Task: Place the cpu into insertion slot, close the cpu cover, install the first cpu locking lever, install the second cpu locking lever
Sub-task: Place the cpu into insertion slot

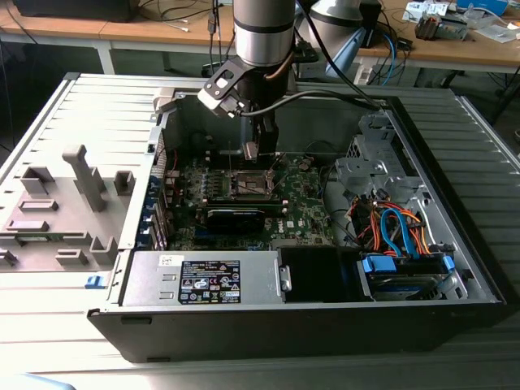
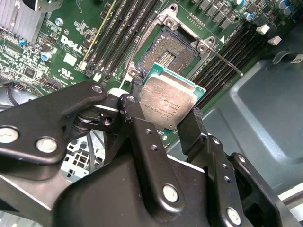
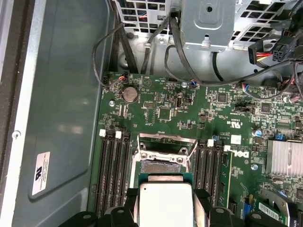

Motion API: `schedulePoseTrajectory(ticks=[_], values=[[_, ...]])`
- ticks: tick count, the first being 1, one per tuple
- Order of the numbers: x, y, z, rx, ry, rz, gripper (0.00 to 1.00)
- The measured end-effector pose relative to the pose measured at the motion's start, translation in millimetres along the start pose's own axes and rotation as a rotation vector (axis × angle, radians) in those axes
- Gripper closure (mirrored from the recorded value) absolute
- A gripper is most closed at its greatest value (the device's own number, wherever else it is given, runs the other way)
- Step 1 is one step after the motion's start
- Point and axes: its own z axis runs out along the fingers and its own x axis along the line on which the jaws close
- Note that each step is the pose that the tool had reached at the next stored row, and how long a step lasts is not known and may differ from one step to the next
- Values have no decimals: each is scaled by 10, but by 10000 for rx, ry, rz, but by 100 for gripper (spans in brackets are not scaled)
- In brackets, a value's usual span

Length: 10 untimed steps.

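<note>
Farthest to the exterior view's left lies a grey fixture tray (image 1: 57, 211), on the ribbed surface beside an open computer case (image 1: 479, 276). Inside the case, the power supply (image 1: 203, 276) fills the near corner on that side, with the green motherboard (image 1: 305, 207) behind it.

Near the middle, the arm reaches down into the case. Its gripper (image 1: 252, 151) is closed on the cpu (image 1: 250, 150) and holds it over the insertion slot (image 1: 250, 185), with a gap between them.

In the second wrist view, the two black fingers (image 2: 134, 118) of the gripper (image 2: 163, 113) press on opposite edges of the cpu (image 2: 168, 101). The silvery top faces the camera. Beyond it, the insertion slot (image 2: 173, 52) shows a bare contact field, and a thin locking lever (image 2: 227, 64) juts out from one corner.

In the first wrist view, the cpu (image 3: 165, 203) hangs just short of the insertion slot (image 3: 161, 165). Long memory slots (image 3: 113, 170) flank the socket on both sides, and a finned heat sink (image 3: 284, 158) stands farther off.

To the exterior view's right, a metal drive cage (image 1: 366, 166) stands over a bundle of orange and blue cables (image 1: 394, 227).
</note>
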Motion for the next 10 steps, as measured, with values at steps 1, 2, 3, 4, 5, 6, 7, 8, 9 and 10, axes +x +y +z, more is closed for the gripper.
schedulePoseTrajectory(ticks=[1, 2, 3, 4, 5, 6, 7, 8, 9, 10], values=[[0, 0, 0, 0, -1, 12, 45], [0, 0, 0, 0, -2, 36, 45], [0, 0, 1, -1, -2, 48, 45], [0, 0, 1, 0, -3, 58, 45], [0, 0, 1, -1, -3, 67, 45], [0, 0, 1, -1, -4, 77, 45], [0, 0, 1, -1, -4, 91, 45], [0, 0, 1, -1, -5, 101, 45], [0, 0, 1, -2, -6, 111, 45], [0, 0, 1, -1, -7, 121, 45]])
